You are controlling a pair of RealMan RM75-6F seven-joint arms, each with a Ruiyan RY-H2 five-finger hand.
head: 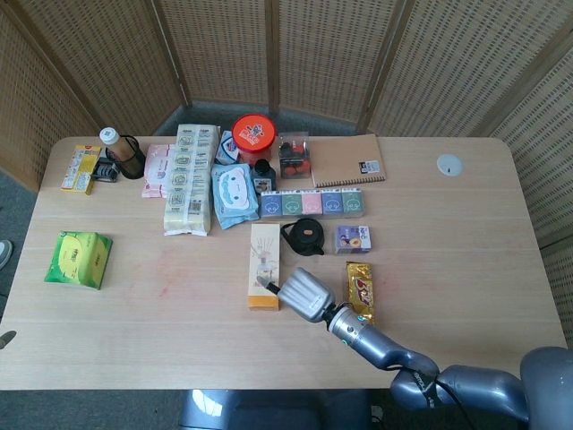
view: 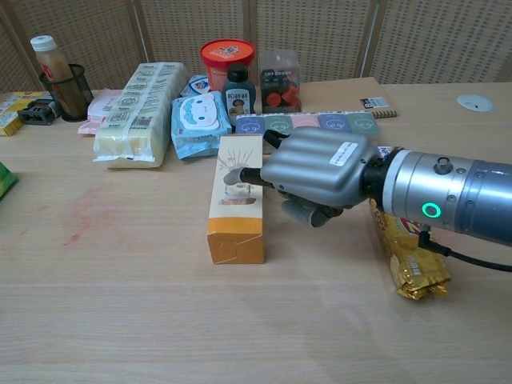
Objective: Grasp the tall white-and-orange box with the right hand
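Note:
The tall white-and-orange box lies flat on the table near the middle, its orange end towards me; in the chest view the box sits left of my right hand. That grey right hand hovers at the box's right edge, palm down. Its fingertips reach over the box's top face, and the thumb stays curled under on the right. The box is not clasped. A grey sliver at the head view's left edge may be my left hand; its fingers are hidden.
A gold snack bar lies under my right forearm. A black teapot stands just behind the hand. Further back are a row of small boxes, wipes, a red tub and a notebook. A green packet lies far left.

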